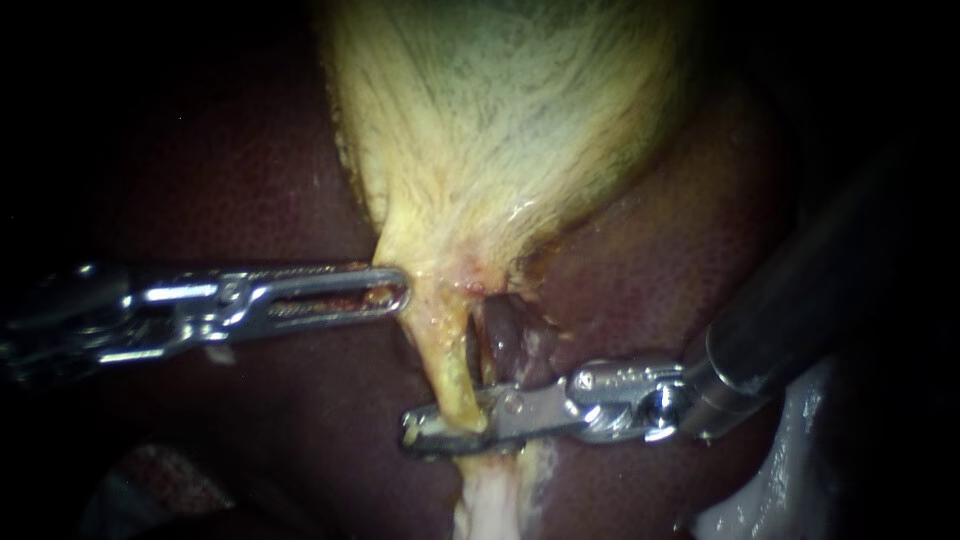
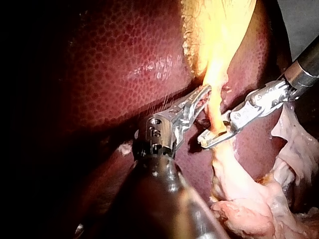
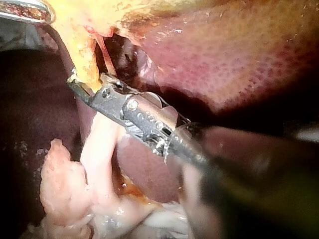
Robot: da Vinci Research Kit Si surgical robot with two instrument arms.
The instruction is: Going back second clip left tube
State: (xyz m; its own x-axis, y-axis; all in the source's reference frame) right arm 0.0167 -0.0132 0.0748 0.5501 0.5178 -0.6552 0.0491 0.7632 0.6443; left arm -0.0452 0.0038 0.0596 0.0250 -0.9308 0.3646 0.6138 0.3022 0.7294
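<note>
Yellow-white tissue of the gallbladder (image 1: 500, 120) is being seen hanging over the dark red liver (image 1: 680, 270) and narrowing downward into the left tube (image 1: 448, 355). The gallbladder's narrow end is being gripped at its edge by the left instrument (image 1: 385, 292). Its tool is being held closed on that tissue, the jaws lying nearly flat together with a rim of it between them.

The left tube is being straddled low down by the tool of the right instrument (image 1: 440, 428), whose shaft is lying across the liver from the right. One jaw is being seen behind the tube and the other in front, with only a narrow gap, so the tube is lying between them. In the dim endoscope view both jaws seem to be touching it. The tube is being crossed just above the spot where its yellow is giving way to pale pink-white tissue (image 1: 490, 495).

A darker strip of tissue (image 1: 503, 335) is lying just beside the tube, outside the right tool. The two tools are being held near each other but apart, the left one higher along the tube.
</note>
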